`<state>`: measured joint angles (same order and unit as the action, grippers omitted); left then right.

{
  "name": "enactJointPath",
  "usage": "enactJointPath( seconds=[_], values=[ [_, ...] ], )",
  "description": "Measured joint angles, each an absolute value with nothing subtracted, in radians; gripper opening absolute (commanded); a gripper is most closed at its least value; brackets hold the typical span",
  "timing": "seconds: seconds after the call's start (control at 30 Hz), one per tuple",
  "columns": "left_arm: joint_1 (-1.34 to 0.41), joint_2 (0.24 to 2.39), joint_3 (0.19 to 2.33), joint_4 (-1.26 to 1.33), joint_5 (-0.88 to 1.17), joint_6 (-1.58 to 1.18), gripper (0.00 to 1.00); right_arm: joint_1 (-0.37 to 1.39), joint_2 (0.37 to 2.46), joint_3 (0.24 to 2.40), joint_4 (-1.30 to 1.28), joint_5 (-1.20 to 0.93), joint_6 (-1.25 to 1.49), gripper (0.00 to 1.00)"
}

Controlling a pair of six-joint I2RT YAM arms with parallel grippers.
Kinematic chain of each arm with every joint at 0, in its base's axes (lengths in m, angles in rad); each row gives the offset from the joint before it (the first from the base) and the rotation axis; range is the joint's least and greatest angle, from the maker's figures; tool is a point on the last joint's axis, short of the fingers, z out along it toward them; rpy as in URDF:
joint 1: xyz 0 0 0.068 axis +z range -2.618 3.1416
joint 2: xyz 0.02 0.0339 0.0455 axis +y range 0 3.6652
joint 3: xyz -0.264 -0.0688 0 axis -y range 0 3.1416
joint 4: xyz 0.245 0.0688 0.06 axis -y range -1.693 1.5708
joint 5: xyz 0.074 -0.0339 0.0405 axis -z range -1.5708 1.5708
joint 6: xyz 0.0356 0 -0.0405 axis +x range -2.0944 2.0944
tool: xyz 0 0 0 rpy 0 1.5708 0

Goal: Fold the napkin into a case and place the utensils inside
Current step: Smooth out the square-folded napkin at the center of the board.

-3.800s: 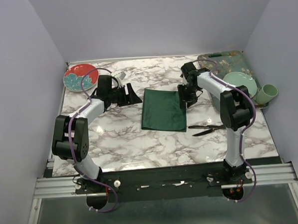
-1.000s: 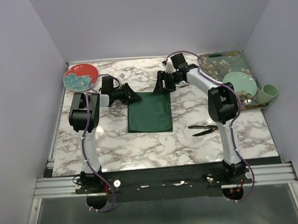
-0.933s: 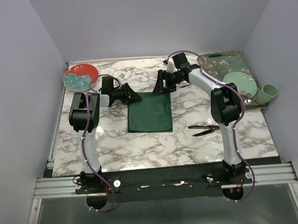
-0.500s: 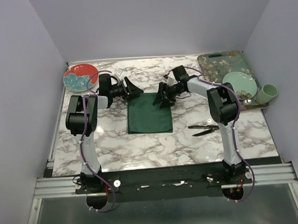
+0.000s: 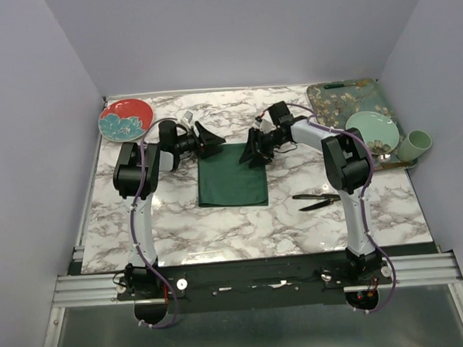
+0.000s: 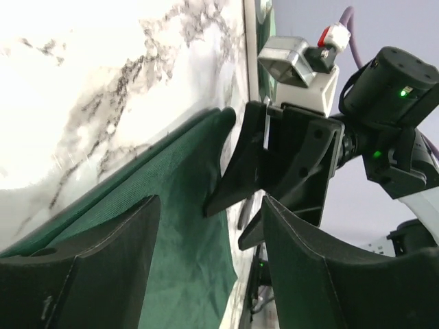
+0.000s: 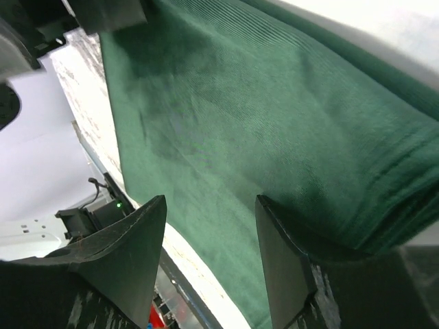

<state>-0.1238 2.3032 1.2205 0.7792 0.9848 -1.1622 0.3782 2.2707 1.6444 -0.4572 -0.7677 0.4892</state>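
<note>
The dark green napkin [image 5: 233,176] lies folded flat as a rectangle in the middle of the marble table. My left gripper [image 5: 208,140] is open at its far left corner, its fingers astride the cloth's edge [image 6: 171,199]. My right gripper [image 5: 254,150] is partly closed at the far right corner, low over the cloth [image 7: 226,137]. The two black utensils [image 5: 320,199] lie on the table right of the napkin, apart from both grippers.
A red and teal plate [image 5: 125,119] sits at the far left. A floral tray [image 5: 344,98], a pale green plate [image 5: 373,129] and a green cup [image 5: 417,143] crowd the far right. Grey walls close in the table on three sides.
The napkin shifted left and both grippers came to its far edge. In the last half second the left gripper moved slightly right toward the corner; the right gripper barely moved.
</note>
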Motion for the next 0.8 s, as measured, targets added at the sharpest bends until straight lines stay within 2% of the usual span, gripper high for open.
enactJointPath(
  seconds=[0.1,0.27,0.6,0.8],
  values=[
    [-0.112,2.305,1.232,0.776,0.977,-1.175,0.77,0.379,2.271,1.650,-0.469,-0.758,0.490,0.63],
    [-0.095,2.273,1.217,0.773,0.980,-1.178,0.99,0.379,2.272,1.660,-0.487,-0.743,0.489,0.63],
    [-0.094,1.952,1.000,0.633,1.005,-1.068,0.99,0.379,2.280,1.684,-0.521,-0.730,0.485,0.64],
    [-0.123,1.986,0.941,0.609,1.019,-1.049,0.99,0.379,2.280,1.686,-0.525,-0.728,0.485,0.64]
  ],
)
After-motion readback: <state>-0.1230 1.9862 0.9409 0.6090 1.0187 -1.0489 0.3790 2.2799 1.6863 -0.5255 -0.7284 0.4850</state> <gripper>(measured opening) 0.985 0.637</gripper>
